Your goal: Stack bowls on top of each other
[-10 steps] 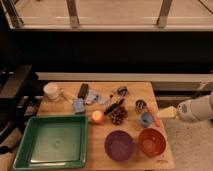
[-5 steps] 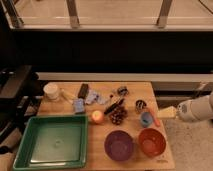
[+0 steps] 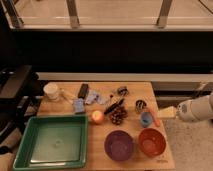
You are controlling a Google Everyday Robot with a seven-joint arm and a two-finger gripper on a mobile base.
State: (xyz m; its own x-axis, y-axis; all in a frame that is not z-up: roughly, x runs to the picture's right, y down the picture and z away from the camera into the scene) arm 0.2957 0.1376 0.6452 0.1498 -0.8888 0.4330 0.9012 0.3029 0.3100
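A purple bowl (image 3: 119, 145) and an orange-red bowl (image 3: 152, 142) sit side by side at the front right of the wooden table (image 3: 65, 106), both upright and empty. My gripper (image 3: 166, 113) comes in from the right at the table's right edge, beside the small blue cup (image 3: 145, 119) and to the right of the orange-red bowl. It holds nothing that I can see.
A large green tray (image 3: 52, 140) fills the front left. A pinecone (image 3: 117, 117) and an orange ball (image 3: 97, 116) lie mid-table. A white cup (image 3: 51, 91), a dark block (image 3: 83, 90), blue items (image 3: 79, 105) and small dark objects lie toward the back.
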